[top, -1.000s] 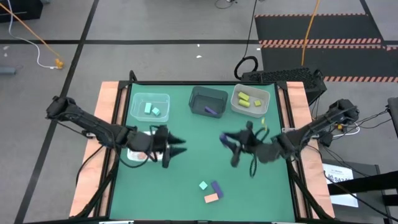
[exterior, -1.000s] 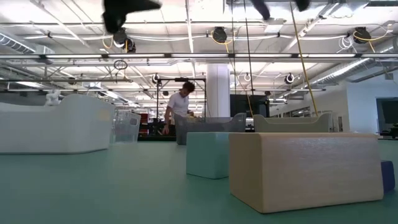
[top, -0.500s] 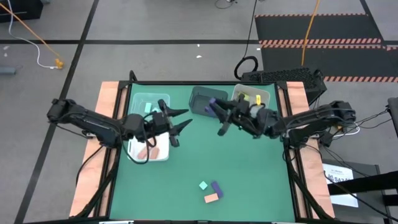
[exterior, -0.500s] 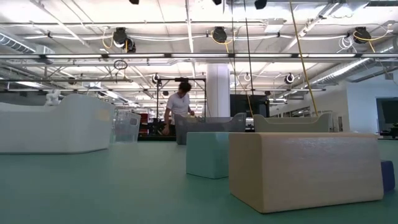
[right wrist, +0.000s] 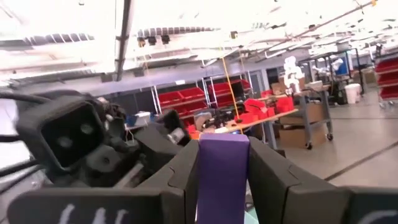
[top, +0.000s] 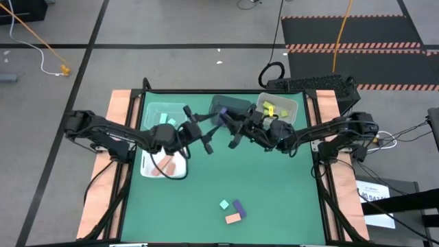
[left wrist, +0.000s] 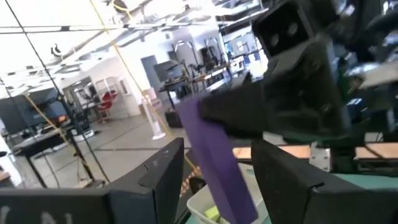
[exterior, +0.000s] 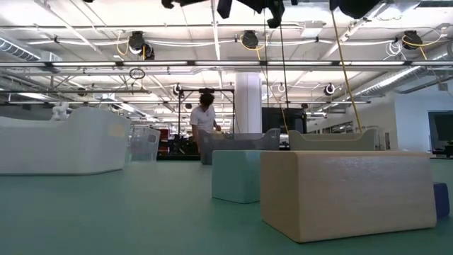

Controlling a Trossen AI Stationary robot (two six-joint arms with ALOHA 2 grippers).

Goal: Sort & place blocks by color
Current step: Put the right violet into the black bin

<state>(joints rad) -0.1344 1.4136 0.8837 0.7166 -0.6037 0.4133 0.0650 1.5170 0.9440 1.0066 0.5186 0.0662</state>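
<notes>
A purple bar, one of the blocks, is raised above the table's middle with my right gripper shut on it. My left gripper faces it, open. In the left wrist view the bar slants down between the left fingers with a gap on each side; I cannot tell whether they touch it. A teal block, another purple block and a salmon block lie flat near the table's near edge. In the low view both grippers show only as dark shapes at the top edge. My right gripper pinches the purple bar between its two fingers, which lie on its two opposite sides. The fingers come roughly level from the table's right. From the left wrist view, one right finger meets the bar's upper end. The bar is lifted clear and slants.
Along the far edge stand a clear bin with teal blocks, a dark bin and a clear bin with yellow blocks. A white tray with salmon blocks sits at the left. A person is far off in the room.
Both grippers have gone toward the table's far edge and toward each other. The right one carried the purple bar leftward and tipped up. The left one has moved rightward, rolled and tipped up until its fingers stand around the bar.
</notes>
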